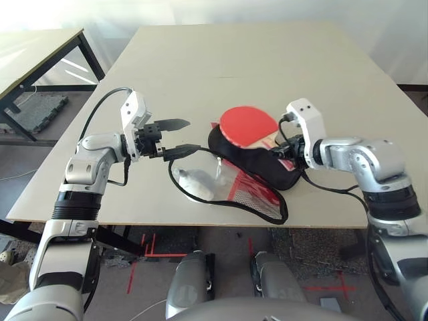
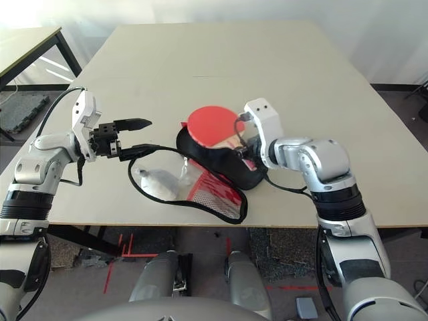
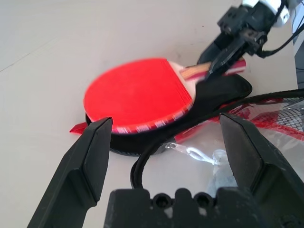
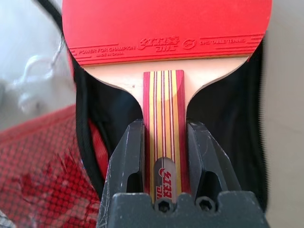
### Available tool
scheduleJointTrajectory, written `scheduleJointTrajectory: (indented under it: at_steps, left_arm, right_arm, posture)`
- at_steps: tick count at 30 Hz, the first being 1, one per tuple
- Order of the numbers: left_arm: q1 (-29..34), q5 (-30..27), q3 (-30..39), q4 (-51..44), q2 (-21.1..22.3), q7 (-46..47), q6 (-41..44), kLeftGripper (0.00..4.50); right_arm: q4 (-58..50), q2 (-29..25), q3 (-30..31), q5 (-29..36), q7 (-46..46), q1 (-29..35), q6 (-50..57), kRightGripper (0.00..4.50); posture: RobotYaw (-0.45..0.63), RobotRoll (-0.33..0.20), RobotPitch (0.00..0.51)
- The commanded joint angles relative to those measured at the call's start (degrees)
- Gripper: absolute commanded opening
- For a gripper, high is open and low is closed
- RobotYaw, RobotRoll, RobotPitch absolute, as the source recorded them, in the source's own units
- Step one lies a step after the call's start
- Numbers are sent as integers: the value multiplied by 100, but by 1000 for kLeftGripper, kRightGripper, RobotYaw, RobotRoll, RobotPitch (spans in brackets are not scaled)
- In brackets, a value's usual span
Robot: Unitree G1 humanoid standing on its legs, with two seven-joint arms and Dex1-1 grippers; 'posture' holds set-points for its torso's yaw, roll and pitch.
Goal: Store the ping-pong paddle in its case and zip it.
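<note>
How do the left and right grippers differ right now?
The left gripper has its jaws wide open and holds nothing, while the right gripper has its jaws shut on the handle of the ping-pong paddle. The left gripper hangs beside the case, at its open flap, while the right gripper is over the case's handle end. Both have black jaws and both point toward the case.

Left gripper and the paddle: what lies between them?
In the left wrist view, the case's black zipper edge loops between the left gripper and the paddle.
</note>
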Motion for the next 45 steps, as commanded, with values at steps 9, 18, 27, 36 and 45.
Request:
scheduleJointTrajectory:
  at_steps: [9,18,27,36,45]
  left_arm:
    - [111,4,0,-148,42,110,26,4500]
    - [203,-22,27,-208,188,81,136,4500]
    - [278,-124,252,-70,934,-260,451,4500]
    - [748,36,127,-185,2029,-751,1104,4500]
    - [1007,-136,-90,-741,2148,-1042,1589,4500]
  right_arm:
    - [692,-150,471,-506,591,-119,-796,1056]
    - [988,-54,679,-839,817,-132,-1225,1811]
    - [673,-417,213,-628,1497,-65,-1551,4477]
    - [1807,-987,-869,-571,2354,-49,-3520,4477]
    - [2572,-1257,-1261,-580,2775,-236,-4146,4477]
  posture:
    - [122,0,49]
    - [126,0,43]
    - [120,0,49]
    - [124,0,55]
    - [117,0,57]
